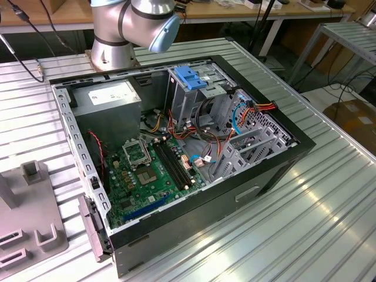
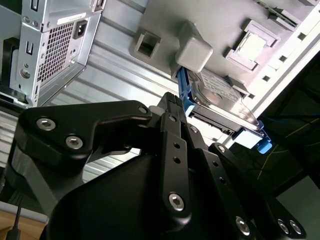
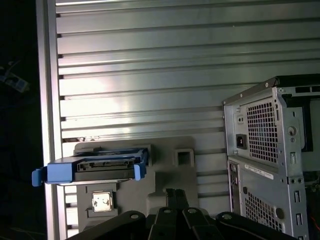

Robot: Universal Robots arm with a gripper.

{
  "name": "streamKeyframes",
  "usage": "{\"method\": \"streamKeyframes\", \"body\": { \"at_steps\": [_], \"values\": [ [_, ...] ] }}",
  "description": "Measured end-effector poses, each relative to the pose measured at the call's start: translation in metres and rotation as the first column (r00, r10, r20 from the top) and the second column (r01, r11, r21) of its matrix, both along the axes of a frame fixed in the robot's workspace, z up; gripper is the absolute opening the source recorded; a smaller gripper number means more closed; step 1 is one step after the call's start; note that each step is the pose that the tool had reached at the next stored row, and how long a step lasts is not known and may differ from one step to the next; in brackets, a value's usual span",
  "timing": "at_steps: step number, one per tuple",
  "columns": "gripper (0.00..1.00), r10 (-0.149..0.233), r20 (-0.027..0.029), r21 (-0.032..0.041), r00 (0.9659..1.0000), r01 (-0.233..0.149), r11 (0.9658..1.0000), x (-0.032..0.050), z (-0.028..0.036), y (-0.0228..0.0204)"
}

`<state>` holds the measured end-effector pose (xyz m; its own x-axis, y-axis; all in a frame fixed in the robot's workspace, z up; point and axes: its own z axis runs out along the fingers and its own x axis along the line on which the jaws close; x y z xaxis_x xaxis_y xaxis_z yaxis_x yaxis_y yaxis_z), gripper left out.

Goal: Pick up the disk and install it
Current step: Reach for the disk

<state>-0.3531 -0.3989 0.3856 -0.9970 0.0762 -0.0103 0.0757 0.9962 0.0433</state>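
Blue-framed silver metal hard disk (image 3: 105,164) stands on edge in its grey holder (image 3: 165,186); my jaws are closed, empty. I'd open wide and centre squarely across it.

Corner of the disk (image 2: 220,97) behind the claw (image 2: 172,107), second wrist view

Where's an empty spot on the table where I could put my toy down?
The ribbed table is bare on the exterior view's right of the computer case. Inside it's crowded with cables. The grey stand holds the disk.
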Motion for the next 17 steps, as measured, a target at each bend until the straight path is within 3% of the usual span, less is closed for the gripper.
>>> {"method": "streamKeyframes", "body": {
  "at_steps": [17],
  "values": [
    [0.1,0.0,-0.0003,0.0,1.0,0.0,1.0,-0.0166,-0.0007,0.0]
  ]
}}
